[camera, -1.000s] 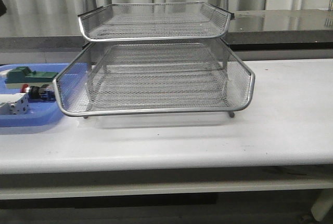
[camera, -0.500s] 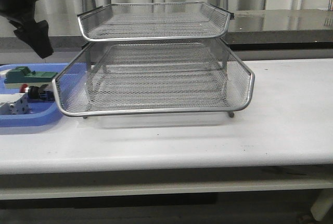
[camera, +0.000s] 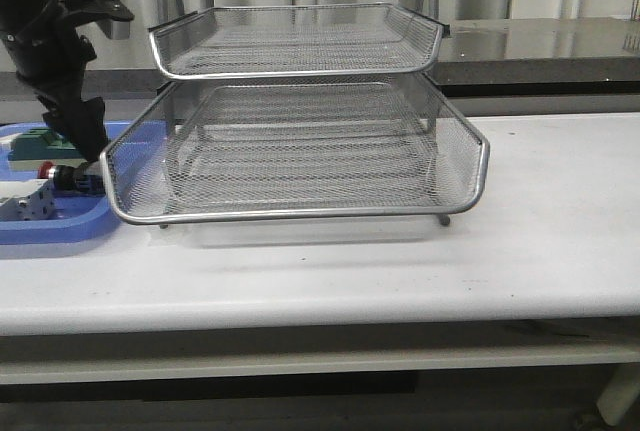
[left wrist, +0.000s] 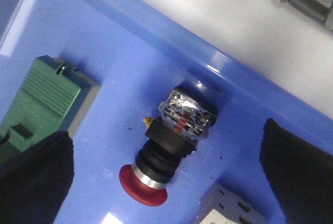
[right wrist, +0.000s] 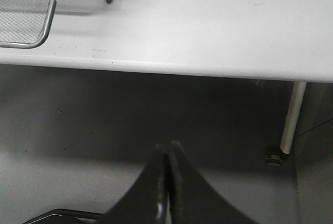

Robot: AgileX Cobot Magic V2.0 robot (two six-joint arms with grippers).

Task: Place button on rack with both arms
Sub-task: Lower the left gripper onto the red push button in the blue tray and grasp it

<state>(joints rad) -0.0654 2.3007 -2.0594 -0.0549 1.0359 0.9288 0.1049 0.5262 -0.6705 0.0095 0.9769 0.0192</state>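
Button (left wrist: 166,154) lies on its side in the blue tray (left wrist: 130,42) at the left end of the desk, its red head pointing away from the rack (camera: 300,131) and its rear block close to the tray wall nearest the rack. A green block (left wrist: 44,104) sits beside it in the tray, and the corner of a white part (left wrist: 229,211) shows just next to the red head. The left gripper (left wrist: 166,167) hangs over the tray with its two black fingers (left wrist: 34,182) spread wide, one on either side of the button, touching nothing and holding nothing. In the front view the left arm (camera: 55,61) reaches down toward the tray next to the rack's lower tier. The right gripper (right wrist: 167,182) is out past the front edge of the desk, its fingers pressed together and empty, with the desk leg (right wrist: 291,120) and floor beneath
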